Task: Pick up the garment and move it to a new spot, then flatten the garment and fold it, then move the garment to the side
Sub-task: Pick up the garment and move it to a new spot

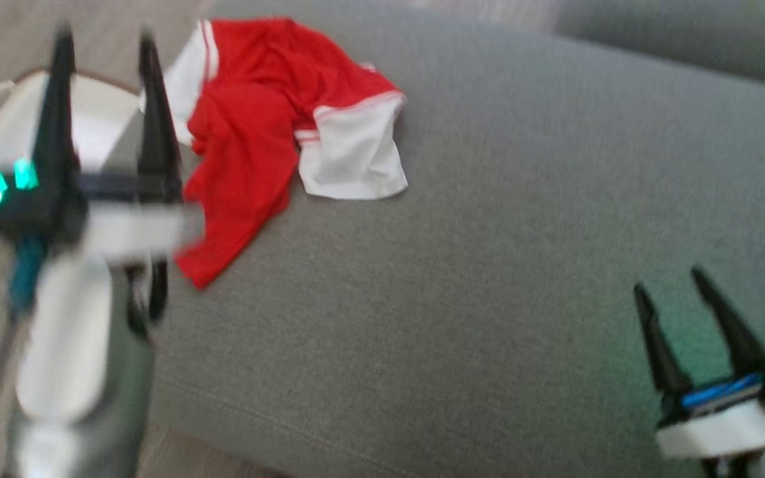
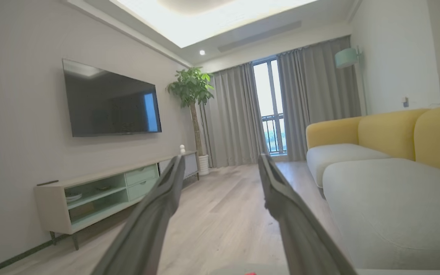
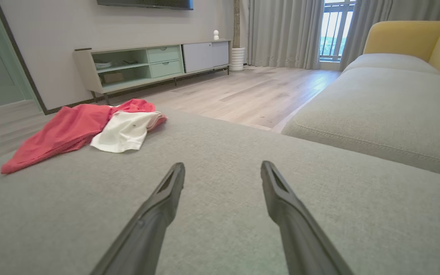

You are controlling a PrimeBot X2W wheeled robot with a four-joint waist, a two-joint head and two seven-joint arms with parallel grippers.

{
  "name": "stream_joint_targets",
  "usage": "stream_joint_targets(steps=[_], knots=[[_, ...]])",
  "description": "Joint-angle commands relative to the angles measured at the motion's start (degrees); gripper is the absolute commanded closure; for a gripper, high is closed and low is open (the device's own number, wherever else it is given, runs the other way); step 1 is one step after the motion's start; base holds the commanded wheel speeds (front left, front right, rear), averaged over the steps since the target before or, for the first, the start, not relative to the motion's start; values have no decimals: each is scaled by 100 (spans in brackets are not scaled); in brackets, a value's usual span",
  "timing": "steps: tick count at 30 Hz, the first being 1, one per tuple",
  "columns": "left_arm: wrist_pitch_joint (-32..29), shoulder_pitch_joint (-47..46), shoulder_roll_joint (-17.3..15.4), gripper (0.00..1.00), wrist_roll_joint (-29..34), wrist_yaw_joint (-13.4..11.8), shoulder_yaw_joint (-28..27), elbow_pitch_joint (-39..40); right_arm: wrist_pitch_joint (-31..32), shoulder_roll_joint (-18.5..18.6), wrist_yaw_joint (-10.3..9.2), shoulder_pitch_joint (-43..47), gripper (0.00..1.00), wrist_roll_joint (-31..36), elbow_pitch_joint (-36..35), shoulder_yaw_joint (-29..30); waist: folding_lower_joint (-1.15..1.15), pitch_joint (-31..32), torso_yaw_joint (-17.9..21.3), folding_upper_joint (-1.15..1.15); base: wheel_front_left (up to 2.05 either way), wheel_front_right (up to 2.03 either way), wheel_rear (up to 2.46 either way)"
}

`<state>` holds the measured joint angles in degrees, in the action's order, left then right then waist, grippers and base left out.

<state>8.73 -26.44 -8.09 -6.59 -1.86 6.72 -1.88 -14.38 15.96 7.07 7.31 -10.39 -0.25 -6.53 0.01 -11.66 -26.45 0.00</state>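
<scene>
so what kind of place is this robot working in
Most likely a home living room: a wall-mounted TV above a low media cabinet, a yellow-backed sofa with grey seats, and long curtains at a balcony door. The red and white garment lies crumpled on a grey cushion.

**Count of the things in the room**

One red and white garment (image 1: 250, 133) is lying on the grey sofa (image 1: 489, 265). Two grippers are showing, the left gripper (image 1: 105, 36) and the right gripper (image 1: 667, 279), each carrying two dark fingers (image 1: 157, 119). One white container (image 1: 10, 126) is standing beside the sofa. One television (image 2: 111, 101) is hanging over one long cabinet (image 2: 101, 191), and one potted plant (image 2: 191, 86) is standing by the curtains (image 2: 235, 114). Three yellow back cushions (image 2: 388, 130) are showing.
</scene>
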Motion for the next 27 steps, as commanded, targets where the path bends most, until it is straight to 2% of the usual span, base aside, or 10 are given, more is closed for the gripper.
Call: stream_joint_targets(steps=[1,3,6,8,11,16,27], knots=[[-260,-596,-192,0,-53,103,-228,-48,-62,279,42,-320,0,44,-264,-92,-1,-731,247,0,0,0,0],[-750,-1247,-248,0,-174,286,-183,-542,-61,532,42,-491,0,60,-316,-164,-1,-990,319,0,0,0,0],[-1555,-2124,-117,0,-767,534,-313,-1604,-11,830,42,-765,0,1,-447,-186,-1,-1319,445,0,0,0,0],[-2053,-2606,-96,0,-1148,627,-458,-2390,68,963,42,-953,0,-67,-557,-182,-1,-1502,569,0,0,0,0],[-2415,-3151,-181,0,-1481,680,-661,-3434,164,1118,42,-1209,0,-140,-713,-118,-1,-1742,778,0,0,0,0],[-2516,-3617,-215,0,-1592,666,-704,-4809,275,1326,42,-1364,0,-146,-916,113,-1,-2033,985,0,0,0,0],[-2371,-3808,-324,0,-1724,539,-794,-6368,304,1370,42,-1405,0,-132,-1102,314,-1,-2292,1222,0,0,0,0]])
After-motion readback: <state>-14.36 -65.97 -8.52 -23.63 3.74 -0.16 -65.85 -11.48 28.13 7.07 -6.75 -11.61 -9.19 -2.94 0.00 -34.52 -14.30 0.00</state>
